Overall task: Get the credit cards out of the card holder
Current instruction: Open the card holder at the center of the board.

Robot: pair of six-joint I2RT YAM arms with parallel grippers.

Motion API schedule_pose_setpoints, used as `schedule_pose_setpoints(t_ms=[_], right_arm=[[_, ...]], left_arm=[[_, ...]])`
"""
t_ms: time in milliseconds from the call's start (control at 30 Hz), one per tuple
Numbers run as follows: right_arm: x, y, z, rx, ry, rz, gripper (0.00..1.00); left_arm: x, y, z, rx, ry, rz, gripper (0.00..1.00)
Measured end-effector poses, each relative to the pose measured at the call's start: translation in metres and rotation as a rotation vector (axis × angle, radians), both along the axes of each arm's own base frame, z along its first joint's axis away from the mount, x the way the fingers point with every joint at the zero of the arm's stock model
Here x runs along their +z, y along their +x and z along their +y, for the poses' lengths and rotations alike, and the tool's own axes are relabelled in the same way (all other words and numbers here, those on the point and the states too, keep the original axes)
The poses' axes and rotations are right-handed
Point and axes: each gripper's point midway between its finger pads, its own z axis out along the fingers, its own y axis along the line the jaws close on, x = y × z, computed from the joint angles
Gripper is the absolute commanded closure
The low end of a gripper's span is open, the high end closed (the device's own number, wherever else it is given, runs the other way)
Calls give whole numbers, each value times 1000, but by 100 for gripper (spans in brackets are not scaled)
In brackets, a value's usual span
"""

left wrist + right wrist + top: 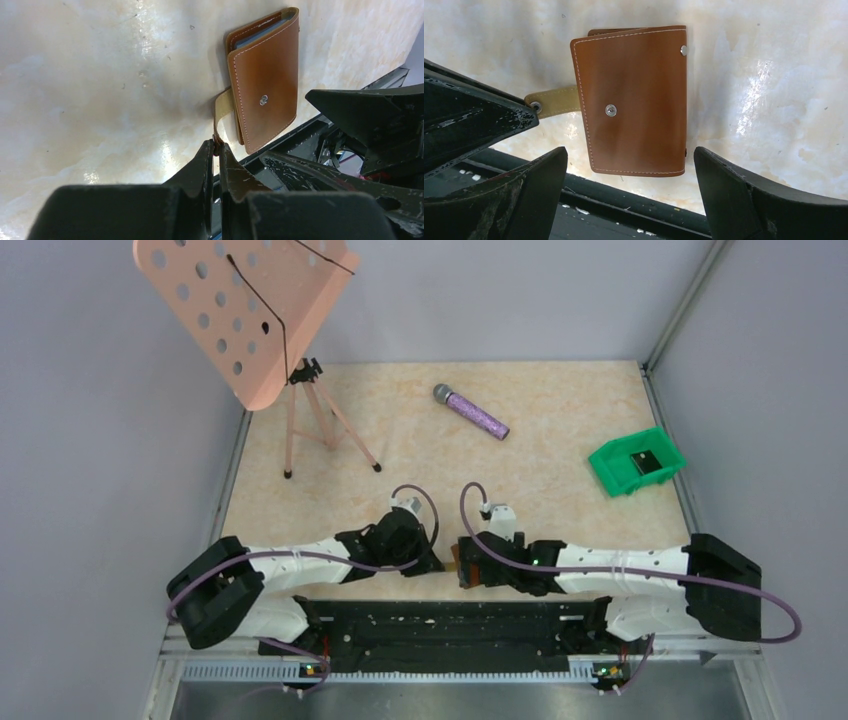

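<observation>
**Card holder shut at near edge, L pincer on its strap, R pincer wide over it**

The card holder (634, 100) lies flat and closed on the table (540, 470). It sits at ctr of the near edge, right btwn the two wrists. From above the arms hide nearly all of it; only a brown sliver shows in the gap.

The left gripper (216, 150) is pinched narrow on the end of the olive strap (556, 102) that sticks out from the holder's side. The strap bends up off the table into the tips. A grey-blue inner edge peeks from the holder's far end in the L wrist view. The snap stud (610, 110) sits mid-cover, facing up.

The right gripper (630, 155) stands wide. It has one finger on each side of the holder's near end, and neither visibly touches the leather.

In the way: the black base rail (450, 625) runs just beside the holder's near edge, so there is little room on that side. The L finger crowds the strap side. Both arms fold in low over the spot w/ cables looping above.

Further off, well apart from the holder:
- pink perforated music stand (250, 310), rear L
- purple glitter microphone (470, 411), rear ctr
- green bin (605, 465), far R, w/ a dark flat item (645, 462) inside; can't tell what it is
</observation>
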Motion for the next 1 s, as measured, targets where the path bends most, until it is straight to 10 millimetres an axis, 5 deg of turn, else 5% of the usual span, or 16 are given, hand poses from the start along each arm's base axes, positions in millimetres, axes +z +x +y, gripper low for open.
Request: schedule_pose_setpoints(t_ms=[1000], right_arm=[[-23, 10, 7, -67, -162, -51, 1]], left_arm=[[2, -3, 6, 20, -30, -14, 100]])
